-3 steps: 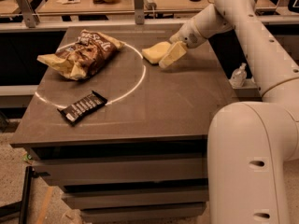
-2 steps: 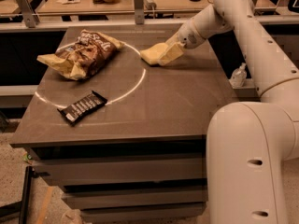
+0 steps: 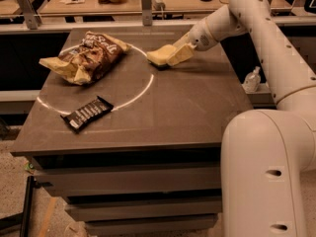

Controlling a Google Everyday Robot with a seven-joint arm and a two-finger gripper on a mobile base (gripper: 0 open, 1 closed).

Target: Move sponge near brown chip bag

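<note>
The sponge [image 3: 159, 57] has just been gripped by the claw [image 3: 178, 54]; the brown chip bag [image 3: 91, 57] is seen left of the claw.

A dark grey-brown table [image 3: 192, 117] fills the middle of the frame, with a thin white ring [image 3: 149, 84] marked on the left half of its top. The brown chip bag [image 3: 86, 57] lies crumpled at the upper left, inside the ring. A flat black candy bar [image 3: 88, 113] lies toward the lower left, across the ring's line. Near the upper centre, just right of the bag and on the ring's edge, the sponge [image 3: 159, 57] seems to rest on the top, clasped at its right end by the gripper [image 3: 180, 53].
</note>
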